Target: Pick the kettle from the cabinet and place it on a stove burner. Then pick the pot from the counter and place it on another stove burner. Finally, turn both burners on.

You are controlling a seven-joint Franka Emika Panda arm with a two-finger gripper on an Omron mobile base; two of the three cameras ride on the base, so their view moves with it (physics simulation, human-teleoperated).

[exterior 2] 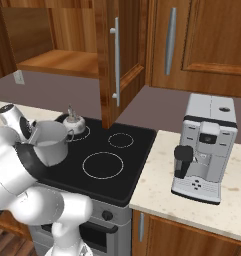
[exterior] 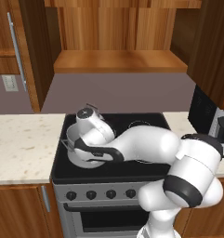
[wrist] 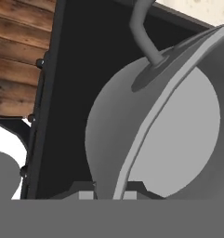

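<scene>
Grey metal filled most of the hand view: the pot (wrist: pixel 178 135) hung tilted in the gripper (wrist: pixel 109 191), whose two fingers were pinched on the pot's thin wall, one inside the rim and one outside. Taking the stove (exterior 2: pixel 137 155) as the landmark, the pot was over its front left burner, at the end nearest the counter (exterior: pixel 20 144), and whether its base had touched the black glass could not be told. The kettle (exterior 2: pixel 73 122) already stood on the stove's back left burner, just behind the pot and apart from it, so the second step, setting the pot on another burner, appeared to be in hand. The next move would likely call for levelling the pot, lowering it flat onto the burner, releasing the wall and lifting clear, then reaching for the knobs (exterior: pixel 100 194) along the stove's front panel.
</scene>
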